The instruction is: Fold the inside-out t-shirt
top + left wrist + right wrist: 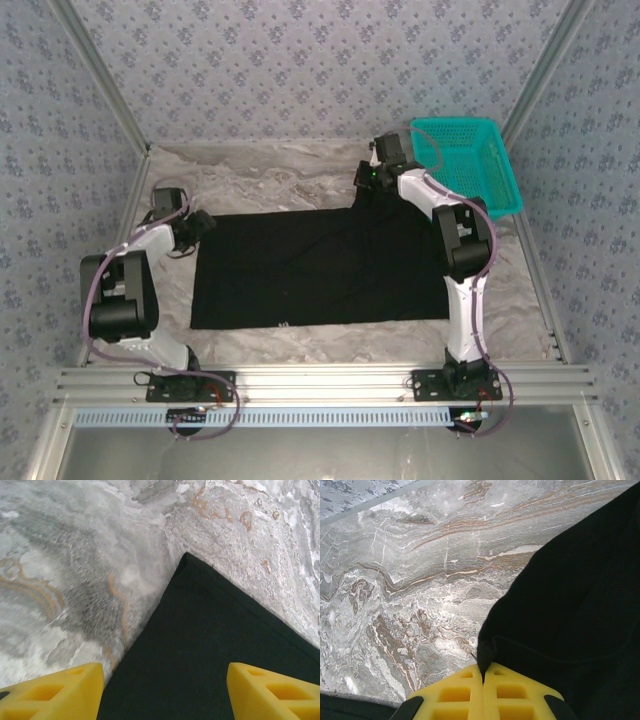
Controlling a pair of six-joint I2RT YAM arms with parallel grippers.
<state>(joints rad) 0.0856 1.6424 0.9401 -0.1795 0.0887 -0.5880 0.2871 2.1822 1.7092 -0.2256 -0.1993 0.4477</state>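
Note:
The inside-out t-shirt (pixel 320 265) lies spread flat as a black rectangle in the middle of the table. My left gripper (pixel 198 227) hovers at its far left corner. In the left wrist view it is open (pixel 165 695), the yellow fingers (pixel 55 692) wide apart above the shirt's corner (pixel 210 645) with nothing between them. My right gripper (pixel 367 183) is at the shirt's far right edge. In the right wrist view it is shut (pixel 483 674) on a pinched fold of the black cloth (pixel 570 605).
A teal mesh basket (pixel 470 160) stands at the back right, just behind the right arm. The marbled grey table cover (pixel 260 180) shows bare behind and to the left of the shirt. Patterned walls close in the sides and back.

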